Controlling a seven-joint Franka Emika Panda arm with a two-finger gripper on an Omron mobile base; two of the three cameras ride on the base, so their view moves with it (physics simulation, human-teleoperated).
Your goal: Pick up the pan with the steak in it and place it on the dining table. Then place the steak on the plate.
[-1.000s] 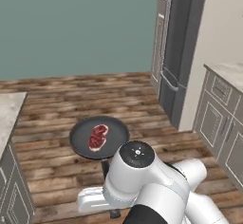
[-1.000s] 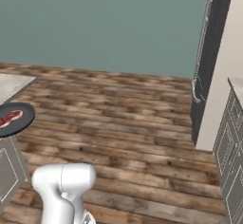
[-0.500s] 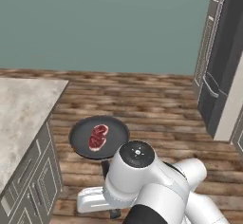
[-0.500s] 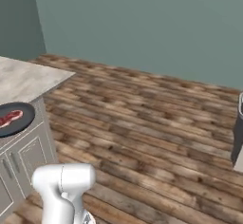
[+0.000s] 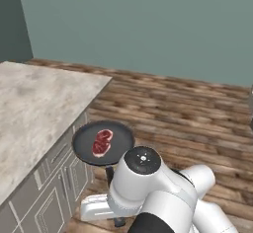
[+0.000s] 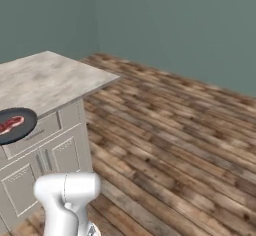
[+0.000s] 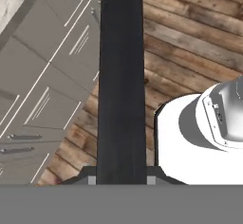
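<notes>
Steak [image 5: 102, 142] lies near the middle of the pan [image 5: 104, 142] in the left base view, and we see the whole round pan held in the air over the wooden floor [image 5: 188, 113], just beside the front edge of a cabinet block with a pale marble-like bench [image 5: 34, 108] on top. The pan's handle runs back and down behind the arm's [image 5: 148, 192] white wrist and hand, so we cannot see the grip from here. The arm is folded low, with the wrist in front of the camera and the hand showing to the left, below the pan in the picture.

From the right base view we get only the pan's right part at the left edge of the picture, with an end of the steak on it, level with the grey drawer fronts [image 6: 45, 130] of the cabinet. This side shows more of the teal wall [image 6: 175, 25], the bench's far corner and a wide stretch of floor. The arm's white joint stands at the bottom left.

In the hand view we look along the pan's long black handle [image 7: 121, 80], which runs straight up the picture from between the fingertips [image 7: 91, 180] of the hand [image 7: 121, 180]. The hand is pinching the handle, a tip on each side. Grey cabinet doors sit to the left, floorboards behind. We can read no writing or labels anywhere.
</notes>
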